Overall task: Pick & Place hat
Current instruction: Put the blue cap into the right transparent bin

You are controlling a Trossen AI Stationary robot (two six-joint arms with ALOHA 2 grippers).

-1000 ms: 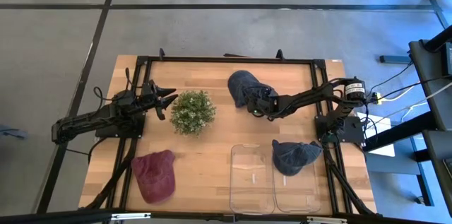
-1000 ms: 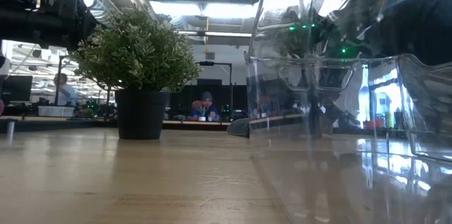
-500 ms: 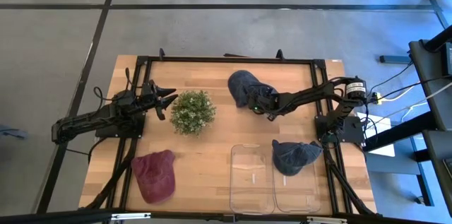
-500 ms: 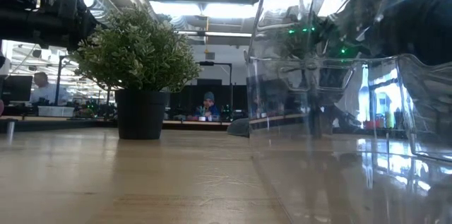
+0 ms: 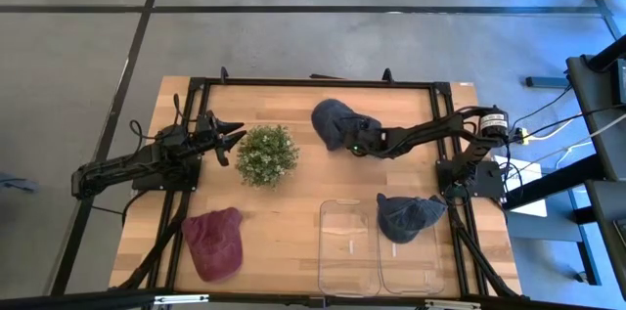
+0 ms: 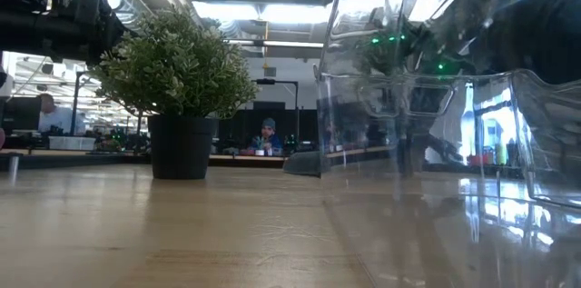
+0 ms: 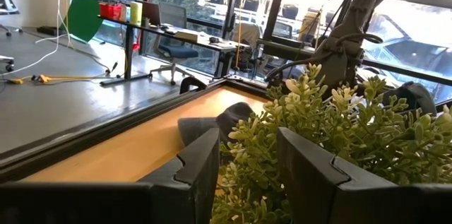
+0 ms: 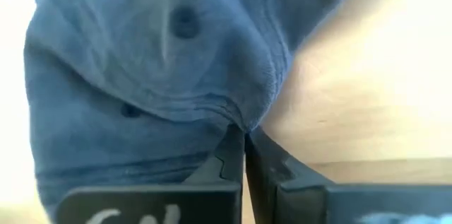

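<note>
A dark blue hat [image 5: 335,118] lies on the wooden table at the far middle; it also shows in the left wrist view [image 7: 212,121]. My right gripper [image 5: 355,144] is shut on its near right side. My left gripper [image 5: 231,139] is open and waits just left of a potted plant [image 5: 266,154], whose leaves show past its fingers [image 7: 247,164]. A second blue hat [image 5: 409,214] lies over the far rim of the right clear bin [image 5: 411,261]. A red hat [image 5: 215,242] lies flat at the near left. My right gripper pinches a raised fold of the hat's cloth [image 8: 240,114] between its two fingertips [image 8: 227,155], at the hat's side nearest the arm. The fingers come from the table's right, slanting down. The hat rests on the table [image 8: 353,97], its cloth bunched at the fingertips.
Two clear plastic bins [image 5: 349,246] stand side by side at the near right and fill the right of the low view [image 6: 427,97]. The plant's pot [image 6: 182,147] stands between the arms. People sit at desks in the room behind [image 6: 268,134].
My right gripper has turned and shut, and the blue hat has slid a little left along the table.
</note>
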